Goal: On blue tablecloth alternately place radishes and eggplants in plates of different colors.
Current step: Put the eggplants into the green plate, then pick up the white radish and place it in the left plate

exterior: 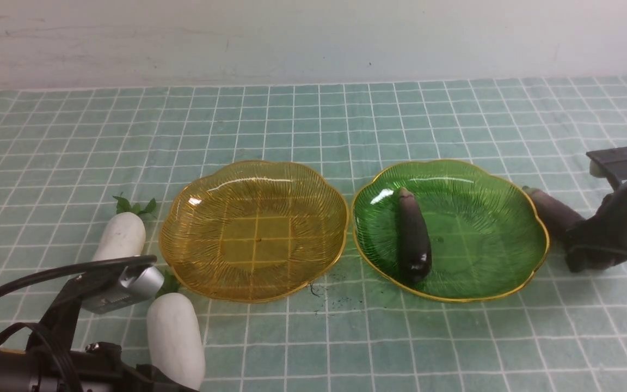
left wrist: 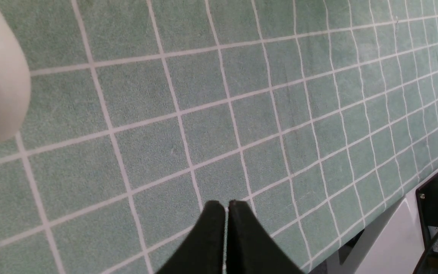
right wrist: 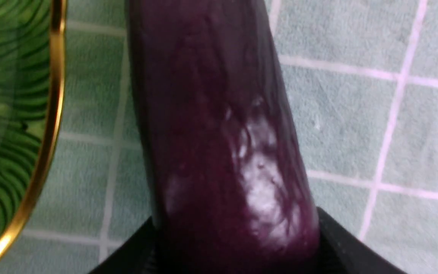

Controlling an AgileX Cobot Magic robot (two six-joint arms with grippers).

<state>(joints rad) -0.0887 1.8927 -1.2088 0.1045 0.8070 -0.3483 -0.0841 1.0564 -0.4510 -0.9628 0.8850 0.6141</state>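
Right gripper (right wrist: 236, 243) is on the loose eggplant (right wrist: 219, 114). Its black fingers are pressed to both flanks near one end, so I call that a grip. The fruit lies on the blue tablecloth (exterior: 292, 120), just beside the gold rim of the green plate (exterior: 482, 218), and it is not lifted yet as far as I can see.

This one looks firm but not rigid. It's probably light, and the skin is glossy, so a hard squeeze could make it slide out. I'd take hold nearer the middle of its length, since a grip this close to the end may let the far end droop and swing.

As for looks, it's slender and deep purple, with bright highlights and fine wrinkles along the skin. The other eggplant (exterior: 414, 234) already rests in the green plate, lying roughly front to back. The amber plate (exterior: 253, 228) has nothing in it.

Two white radishes (exterior: 120, 237) (exterior: 174, 337) wait on the cloth beside the amber plate, green leaves showing. The left gripper (left wrist: 226, 207) hangs well above bare cloth near them, fingers pressed together and holding nothing.
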